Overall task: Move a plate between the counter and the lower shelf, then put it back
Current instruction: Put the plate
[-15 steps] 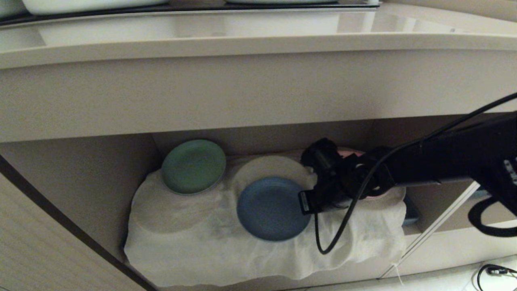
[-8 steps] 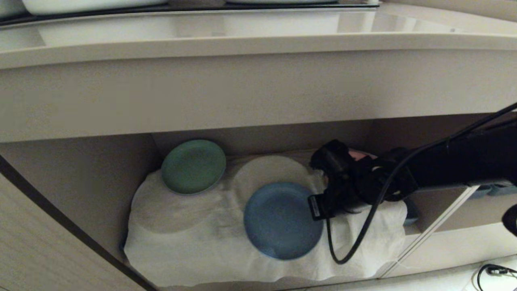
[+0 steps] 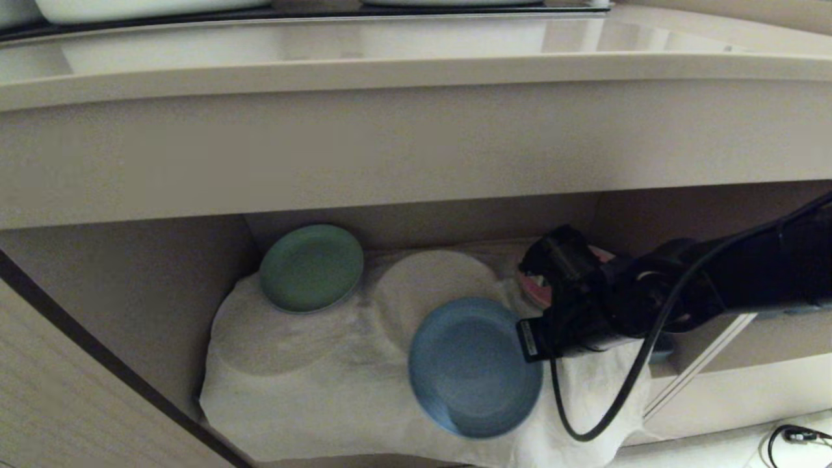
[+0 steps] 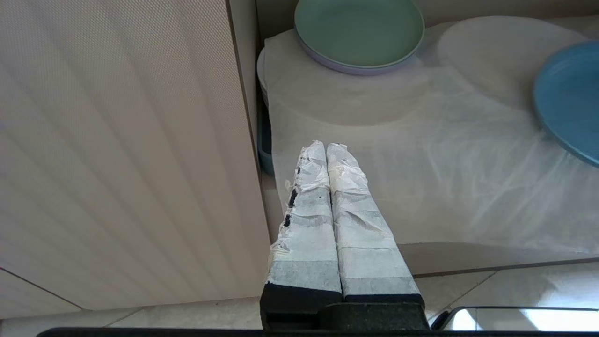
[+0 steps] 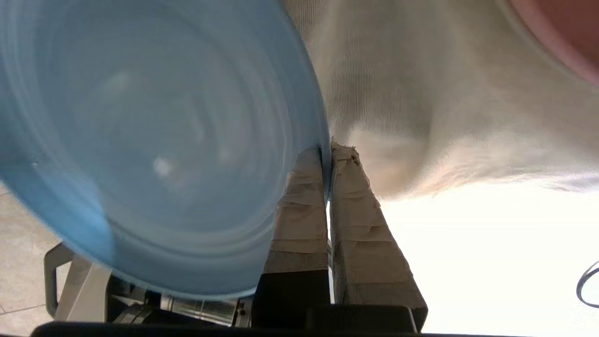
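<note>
The right gripper (image 5: 327,154) pinches the plate (image 3: 474,366) by its rim. The plate hangs tilted over the white cloth's (image 3: 305,364) front edge, out from the green plate (image 3: 311,267).

A ribbed beige cabinet door (image 4: 121,150) stands at the left, above a pale tiled floor (image 4: 491,290). Soft light reflects off glossy beige surfaces overhead.

I can't make out any readable text from here. The only candidate is a small white label (image 3: 528,338) on the black wrist housing, right of centre in the head view, and its print is too small for me to read.
</note>
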